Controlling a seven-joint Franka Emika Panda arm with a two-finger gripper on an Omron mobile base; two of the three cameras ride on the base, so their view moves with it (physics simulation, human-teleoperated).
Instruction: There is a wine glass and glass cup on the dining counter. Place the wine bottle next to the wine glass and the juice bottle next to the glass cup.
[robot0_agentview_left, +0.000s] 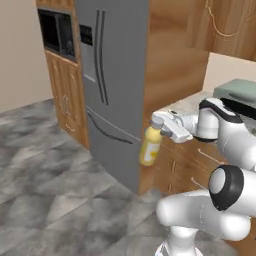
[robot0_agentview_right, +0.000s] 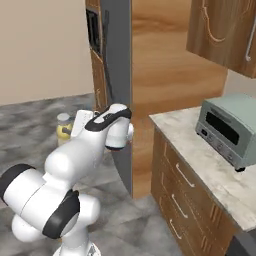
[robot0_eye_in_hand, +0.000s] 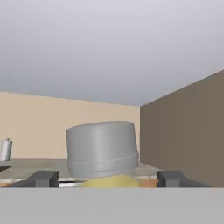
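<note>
Juice bottle (robot0_agentview_left: 150, 145) hangs upright in the air at the gripper (robot0_agentview_left: 161, 128), off the floor, in front of the grey fridge (robot0_agentview_left: 112, 75). In the hand view its pale cap (robot0_eye_in_hand: 102, 148) sits between the two dark fingertips (robot0_eye_in_hand: 43, 178); jaws are closed on the bottle's neck, so it is carried. In the right base view the bottle (robot0_agentview_right: 63, 130) peeks out left of the arm; the toaster oven (robot0_agentview_right: 227, 129) sits on the worktop to the right. Dining counter not identified here. Judgement: transport step. Keep the bottle vertical, swing clear of the fridge side, lower beside the glass cup before releasing.
</note>
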